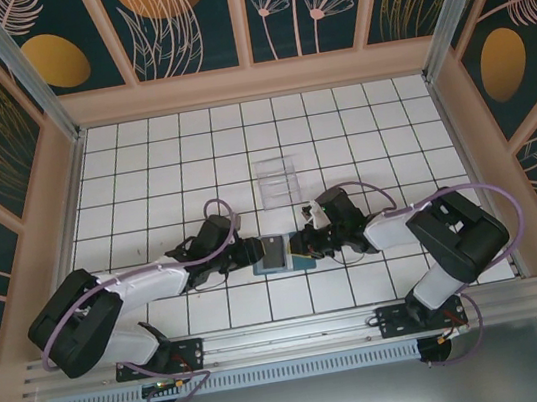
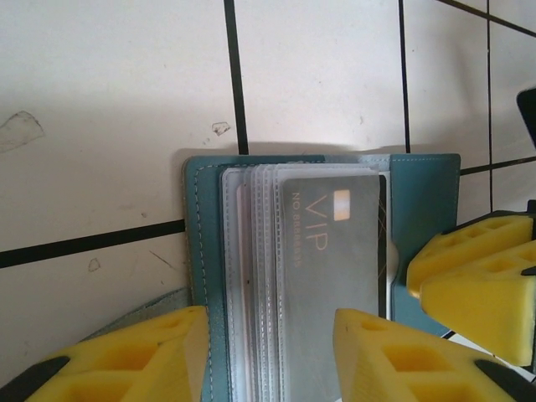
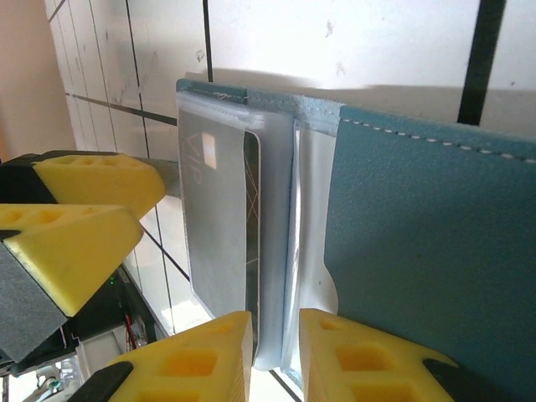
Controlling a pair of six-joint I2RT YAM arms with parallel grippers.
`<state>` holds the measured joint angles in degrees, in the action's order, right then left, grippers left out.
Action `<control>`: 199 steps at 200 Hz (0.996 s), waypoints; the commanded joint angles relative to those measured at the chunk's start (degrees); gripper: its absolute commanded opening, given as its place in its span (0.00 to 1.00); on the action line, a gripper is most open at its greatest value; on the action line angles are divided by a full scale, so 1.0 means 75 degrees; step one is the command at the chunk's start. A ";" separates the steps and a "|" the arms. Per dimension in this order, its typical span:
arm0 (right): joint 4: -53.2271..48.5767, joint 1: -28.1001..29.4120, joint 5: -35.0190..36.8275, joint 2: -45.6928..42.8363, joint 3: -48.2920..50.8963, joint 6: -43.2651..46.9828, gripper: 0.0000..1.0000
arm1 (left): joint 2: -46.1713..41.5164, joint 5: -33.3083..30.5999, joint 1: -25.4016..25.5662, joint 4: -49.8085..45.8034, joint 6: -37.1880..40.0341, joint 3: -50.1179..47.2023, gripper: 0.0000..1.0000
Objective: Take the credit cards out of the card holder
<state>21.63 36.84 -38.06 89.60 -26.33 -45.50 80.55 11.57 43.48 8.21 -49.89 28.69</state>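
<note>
Two grippers meet over the card holder [image 1: 278, 253], which lies open on the tiled table [image 1: 151, 158], a little toward 6 o'clock from its middle in the top view. The clear slotted stand [image 1: 279, 181] sits at 12 o'clock from it, apart. The left gripper [image 1: 254, 254] comes in from 9 o'clock and the right gripper [image 1: 304, 246] from 3 o'clock.

In the right wrist view, the right gripper's fingers [image 3: 197, 356] stand narrow, parted around the edge of a clear plastic leaf at the holder's spine, not yet closed on it. In the left wrist view, the left gripper's fingers [image 2: 134, 360] are parted, straddling the stack of sleeves and gripping nothing that I can see.

No card is out yet. The grey VIP card [image 2: 327, 251] sits in the top sleeve, and a dark card [image 3: 251, 226] shows as an edge just behind it.

My reading is that this is the set-up for the first extraction: neither arm holds yet, both line up. Next, the left fingers need to close on the VIP card's exposed edge alone, not the sleeve, and draw it out toward 9 o'clock while the right grip, once closed, keeps hold. Catching plastic along with the card would drag the whole holder.
</note>
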 commanded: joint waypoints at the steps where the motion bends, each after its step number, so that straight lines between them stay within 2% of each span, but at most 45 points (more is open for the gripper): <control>1: -0.0095 -0.0041 -0.0116 0.0123 -0.0193 0.0091 0.23 | 0.0280 0.0149 -0.0038 -0.0227 0.0182 0.0217 0.45; 36: -0.0141 -0.0038 -0.0106 0.0098 -0.0193 0.0090 0.23 | 0.0534 0.0047 -0.0032 -0.0520 0.0297 0.0366 0.45; 199: -0.0290 -0.0041 -0.0022 0.0281 -0.0427 0.0138 0.23 | 0.1359 -0.0547 -0.0032 -0.1856 0.0782 0.0885 0.35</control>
<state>19.53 36.84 -38.02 90.24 -28.36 -45.32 87.92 10.09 43.48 0.16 -45.54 35.88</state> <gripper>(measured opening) 0.226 0.357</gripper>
